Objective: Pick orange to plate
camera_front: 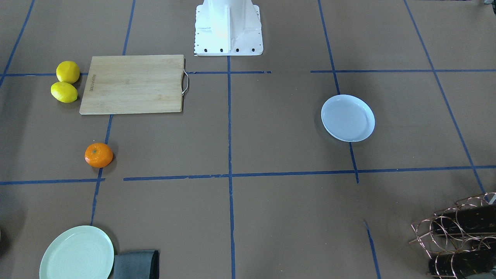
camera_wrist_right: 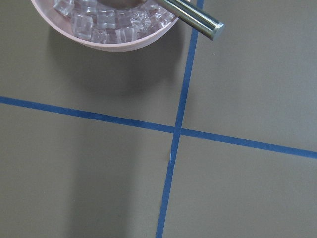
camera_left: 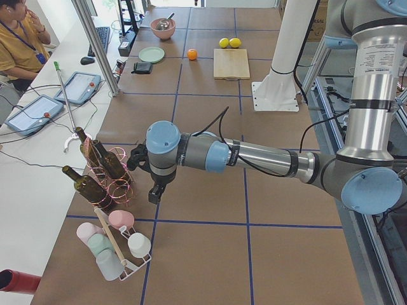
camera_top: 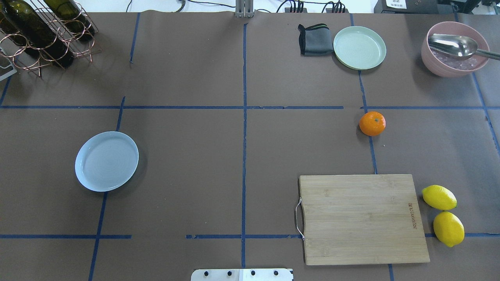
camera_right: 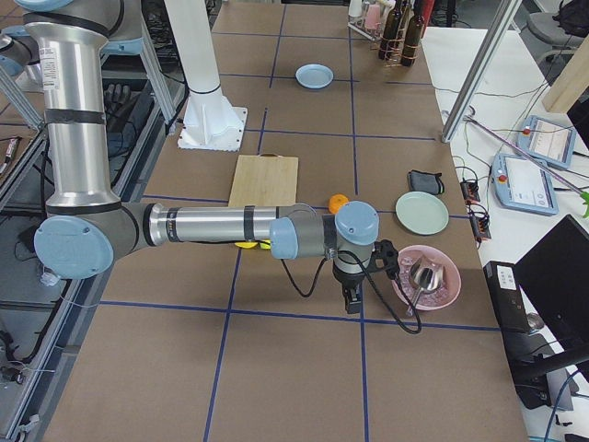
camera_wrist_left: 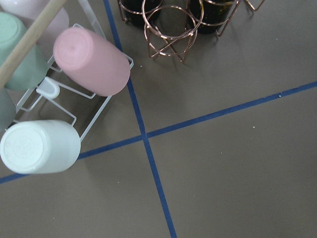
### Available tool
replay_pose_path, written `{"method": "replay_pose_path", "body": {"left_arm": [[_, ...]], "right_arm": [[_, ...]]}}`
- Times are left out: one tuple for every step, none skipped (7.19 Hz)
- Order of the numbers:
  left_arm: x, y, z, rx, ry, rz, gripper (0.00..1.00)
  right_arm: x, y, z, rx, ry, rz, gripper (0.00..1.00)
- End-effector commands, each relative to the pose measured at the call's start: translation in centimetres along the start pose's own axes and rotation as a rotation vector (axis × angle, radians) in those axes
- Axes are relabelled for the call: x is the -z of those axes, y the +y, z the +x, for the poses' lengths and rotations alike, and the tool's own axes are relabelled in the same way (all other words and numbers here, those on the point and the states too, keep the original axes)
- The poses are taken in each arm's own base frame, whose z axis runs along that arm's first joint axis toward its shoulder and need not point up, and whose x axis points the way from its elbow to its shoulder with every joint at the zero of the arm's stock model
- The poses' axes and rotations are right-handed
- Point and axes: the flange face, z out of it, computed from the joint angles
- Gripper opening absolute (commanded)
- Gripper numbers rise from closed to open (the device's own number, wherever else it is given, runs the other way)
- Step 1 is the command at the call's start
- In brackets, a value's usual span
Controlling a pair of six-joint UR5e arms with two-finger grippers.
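The orange (camera_top: 372, 123) lies on the brown table on the robot's right side, between the cutting board and the light green plate; it also shows as the orange (camera_front: 99, 155) in the front-facing view. The pale bluish-white plate (camera_top: 106, 160) sits empty on the robot's left side. My left gripper (camera_left: 154, 194) hangs over the table's left end beside the bottle rack, far from both. My right gripper (camera_right: 351, 299) hovers at the right end next to the pink bowl, a short way from the orange (camera_right: 339, 202). Both show only in side views, so I cannot tell whether they are open or shut.
A wooden cutting board (camera_top: 363, 218) lies near the robot's right, with two lemons (camera_top: 443, 214) beside it. A light green plate (camera_top: 359, 47), a grey cloth (camera_top: 314, 40) and a pink bowl of ice with a ladle (camera_top: 453, 48) line the far edge. A bottle rack (camera_top: 43, 33) and a cup rack (camera_wrist_left: 59, 99) stand at the left end.
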Motion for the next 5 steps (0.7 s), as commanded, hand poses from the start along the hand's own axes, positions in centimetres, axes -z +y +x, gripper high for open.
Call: {"method": "replay_pose_path", "body": {"left_arm": [[-0.5, -1.4, -0.2, -0.060, -0.006, 0.079, 1.00], [-0.5, -1.5, 0.1, -0.033, -0.007, 0.102, 1.00], [-3.5, -3.0, 4.3, -0.096, 0.029, 0.089, 1.00], [-5.7, -3.4, 7.3, -0.074, 0.060, 0.093, 1.00], [-7.8, -3.4, 10.9, 0.001, 0.108, 0.092, 1.00]], "right_arm": [[0.1, -0.1, -0.1, 0.000, 0.000, 0.001, 1.00], [0.0, 0.0, 0.0, -0.002, 0.000, -0.001, 1.00], [0.2, -0.2, -0.2, -0.003, -0.005, 0.003, 1.00], [-0.2, 0.2, -0.2, -0.015, -0.032, -0.003, 1.00], [0.0, 0.3, -0.4, -0.007, -0.039, 0.002, 1.00]]}}
